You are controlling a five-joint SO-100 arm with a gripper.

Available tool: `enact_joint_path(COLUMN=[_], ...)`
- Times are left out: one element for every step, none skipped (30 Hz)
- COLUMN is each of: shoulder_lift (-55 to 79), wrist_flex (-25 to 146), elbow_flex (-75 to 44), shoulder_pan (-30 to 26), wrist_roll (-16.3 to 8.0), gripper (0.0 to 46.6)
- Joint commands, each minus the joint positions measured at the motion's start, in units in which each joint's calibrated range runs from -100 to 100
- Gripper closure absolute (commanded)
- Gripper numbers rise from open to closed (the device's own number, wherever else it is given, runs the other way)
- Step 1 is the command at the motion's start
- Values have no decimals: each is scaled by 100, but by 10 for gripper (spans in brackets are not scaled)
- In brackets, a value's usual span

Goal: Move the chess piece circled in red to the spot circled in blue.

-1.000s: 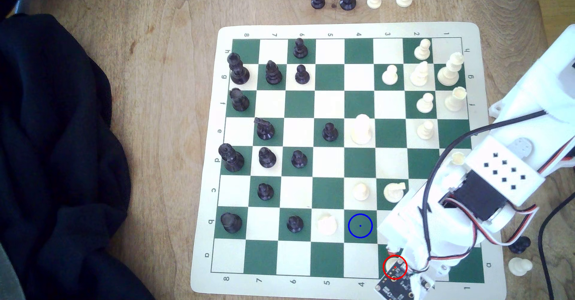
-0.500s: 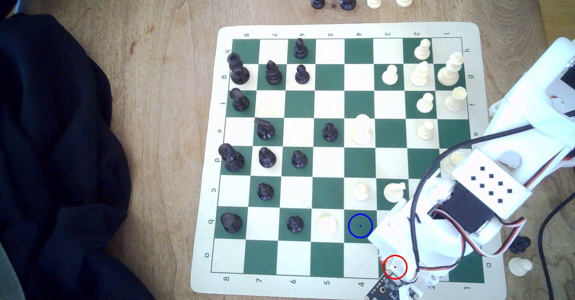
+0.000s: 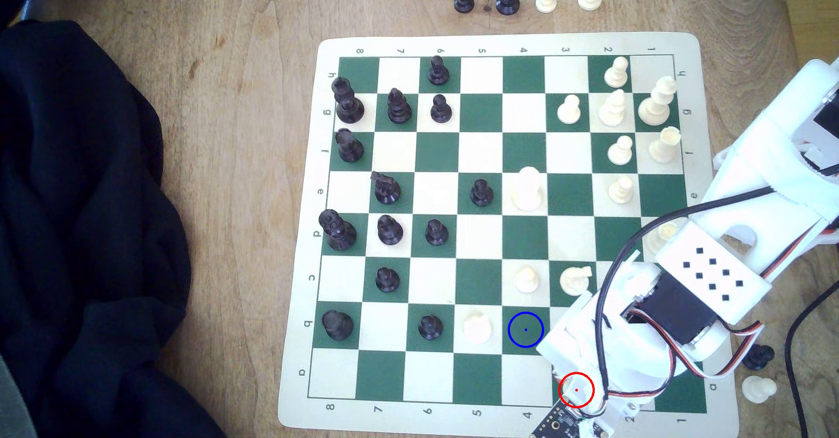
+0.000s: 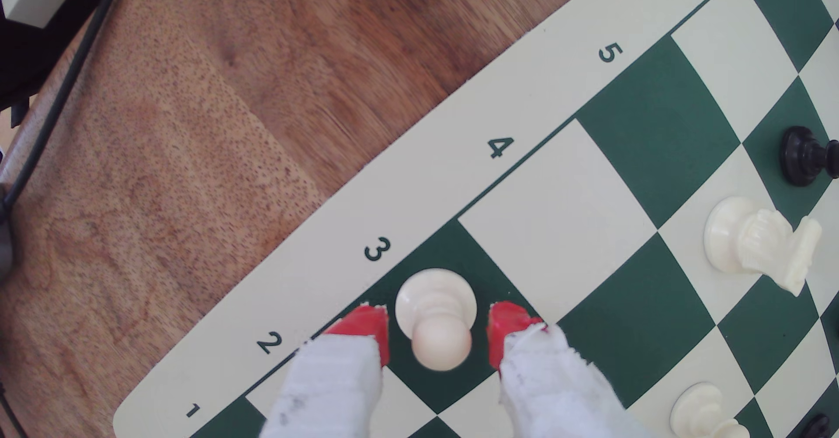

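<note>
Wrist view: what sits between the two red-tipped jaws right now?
The white pawn stands upright between them on its green square, with a sliver of bare green visible on each side, so the gripper is open around it.

White printed arm with black servo and red-tipped gripper.
The arm has a white plastic shell, one cover pierced by small square holes, a black servo block, black and red-white cables, and a dark circuit board. The gripper fingers are red-tipped, wrapped in frayed white tape.
</note>
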Motion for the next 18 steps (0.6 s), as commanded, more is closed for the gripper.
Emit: enact_joint_path(shoulder_lift=[-126, -126, -126, -135, -135, -126, -118, -118, -118, -118, -118, -118, -118, -143, -169, -194, -245, -296], wrist_flex=[53, 53, 53, 53, 53, 53, 53, 61, 61, 61, 61, 78, 110, 168, 217, 274, 356, 446], elbow_flex=[-454, -454, -454, -463, -463, -473, -473, -473, -473, -473, -482, -491, -509, -554, -590, -636, -699, -763], shoulder_pan=[-5, -13, -29, -37, -44, -44, -44, -44, -44, -52, -52, -60, -68, -84, -91, -91, -91, -91], wrist_roll=[15, 10, 5, 5, 5, 5, 5, 5, 5, 0, 0, 0, -5, -10, -10, -15, -15, -15], gripper=[349, 349, 350, 354, 358, 366, 377, 407, 434, 462, 464, 464, 464, 464, 464, 464, 464, 464])
